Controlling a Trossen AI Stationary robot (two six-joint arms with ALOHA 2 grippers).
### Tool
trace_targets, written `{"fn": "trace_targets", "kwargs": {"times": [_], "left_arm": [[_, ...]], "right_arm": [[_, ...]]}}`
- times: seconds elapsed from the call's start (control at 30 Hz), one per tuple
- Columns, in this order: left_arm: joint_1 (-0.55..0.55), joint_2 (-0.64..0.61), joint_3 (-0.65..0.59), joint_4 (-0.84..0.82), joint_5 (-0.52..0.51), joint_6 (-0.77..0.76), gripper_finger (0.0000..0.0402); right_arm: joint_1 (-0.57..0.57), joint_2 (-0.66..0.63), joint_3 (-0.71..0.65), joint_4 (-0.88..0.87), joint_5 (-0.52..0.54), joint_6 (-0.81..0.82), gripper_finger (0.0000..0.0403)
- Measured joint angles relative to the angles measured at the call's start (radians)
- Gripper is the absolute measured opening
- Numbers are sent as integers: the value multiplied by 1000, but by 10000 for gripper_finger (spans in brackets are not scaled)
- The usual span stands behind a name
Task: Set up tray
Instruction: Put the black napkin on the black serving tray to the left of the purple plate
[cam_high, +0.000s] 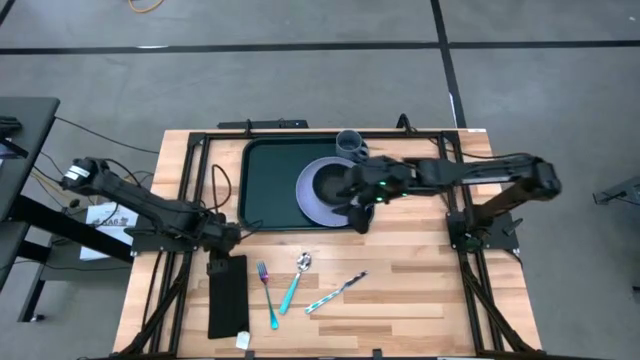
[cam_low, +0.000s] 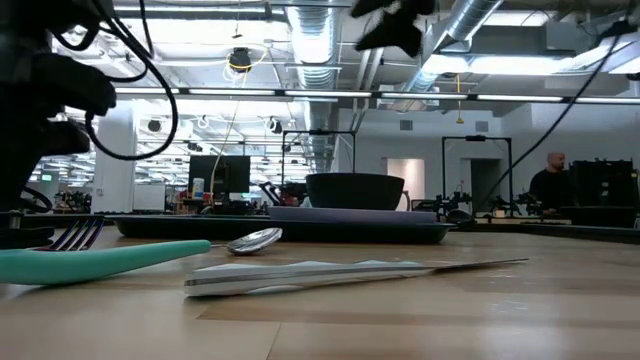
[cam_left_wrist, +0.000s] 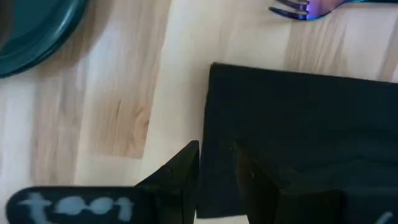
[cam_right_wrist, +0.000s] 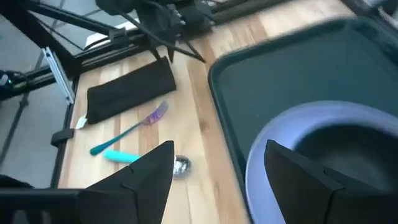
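Napkin (cam_high: 227, 295) flat beside fork (cam_high: 267, 294), spoon (cam_high: 295, 281), knife (cam_high: 336, 293) on table (cam_high: 420, 300). Bowl (cam_high: 332, 183) sits on plate (cam_high: 311, 200); cup (cam_high: 350, 143) just behind.

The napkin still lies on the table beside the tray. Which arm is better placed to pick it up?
Probably the left. The left gripper sits at the black napkin's near end, fingers straddling its edge. The right gripper, open, hovers over the plate on the tray.

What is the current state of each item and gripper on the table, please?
tray: flat on the table, holding the plate
plate: on the tray, bowl on it
bowl: upright
cup: upright
napkin: flat, outside the tray
left gripper: fingers straddling the napkin's edge
right gripper: open, empty
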Motion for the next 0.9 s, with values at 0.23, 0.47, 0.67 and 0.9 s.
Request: {"fn": "trace_targets", "kwargs": {"times": [0.23,0.47,0.67,0.9], "left_arm": [[-20,96,0,130,66,15,87],[-34,169,0,138,48,13,98],[-37,229,0,149,47,0,150],[-37,251,0,162,37,17,201]], "right_arm": [[41,-142,-131,20,131,98,240],[53,-172,-137,21,172,98,240],[54,-171,-137,18,171,109,240],[54,-171,-137,18,171,109,240]]}}
